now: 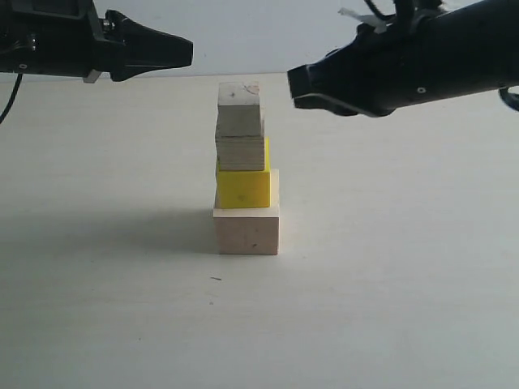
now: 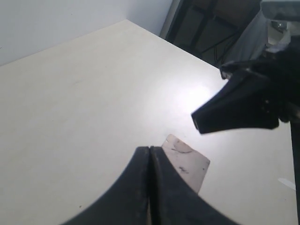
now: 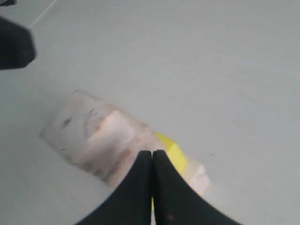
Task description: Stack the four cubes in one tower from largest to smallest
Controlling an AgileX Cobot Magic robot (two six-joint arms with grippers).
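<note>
1. the tower (image 1: pixel 246 170) is the one obstacle standing on the bench (image 1: pixel 389 316); bare bench lies open on all sides of it.
2. the left pincer (image 1: pixel 188 53), fingers pressed together, hangs above and left of the tower, well apart.
3. the right pincer (image 1: pixel 293 85), also closed, hangs near the top cube (image 1: pixel 239 109), narrowing that side.
4. an open gap between the tips lies over the tower.

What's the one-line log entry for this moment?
tower: four levels, upright | left gripper: shut, off tower | right gripper: shut, off tower
</note>
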